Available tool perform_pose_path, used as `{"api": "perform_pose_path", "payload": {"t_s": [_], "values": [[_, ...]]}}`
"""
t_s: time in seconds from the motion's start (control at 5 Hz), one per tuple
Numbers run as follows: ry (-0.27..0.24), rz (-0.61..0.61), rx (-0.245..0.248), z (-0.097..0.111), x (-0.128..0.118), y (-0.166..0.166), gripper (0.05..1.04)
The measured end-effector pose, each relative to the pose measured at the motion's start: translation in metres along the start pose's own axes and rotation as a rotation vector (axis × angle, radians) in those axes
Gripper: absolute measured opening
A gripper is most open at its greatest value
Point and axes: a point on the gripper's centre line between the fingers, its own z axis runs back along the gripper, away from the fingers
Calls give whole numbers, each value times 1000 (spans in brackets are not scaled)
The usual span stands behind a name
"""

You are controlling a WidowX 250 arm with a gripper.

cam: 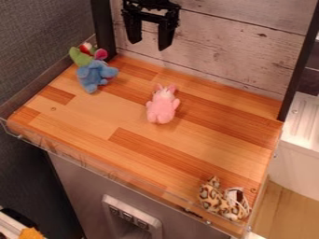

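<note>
The black gripper (149, 39) hangs at the top of the view, left of centre, in front of the whitish plank wall. Its two fingers are spread apart with nothing between them, and it touches nothing. Below it, a pink plush toy (162, 108) lies near the middle of the wooden top. A blue plush toy (93, 75) sits at the back left corner, against a green plush piece (80, 57) with some red and white beside it. At the front right corner lies a leopard-spotted plush toy (215, 200) with a dark and white part on its right.
The wooden surface (93, 123) has a clear raised rim (81, 161) along its front and left. Black posts stand at the back left and back right (299, 60). A white ribbed surface (303, 121) adjoins on the right.
</note>
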Motion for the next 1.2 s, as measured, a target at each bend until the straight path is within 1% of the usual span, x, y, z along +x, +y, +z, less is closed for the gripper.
{"api": "perform_pose_path", "payload": {"t_s": [0.2,0.4,0.6,0.8,1.0,1.2], "values": [[2,-140,1,-1,0,2,998],[23,-336,-2,-7,-1,22,997],[22,-522,-3,-7,-1,41,997],[26,-758,-10,-6,-3,58,999],[32,-922,-17,-5,-4,67,999],[26,-951,-19,-5,-6,74,999]]}}
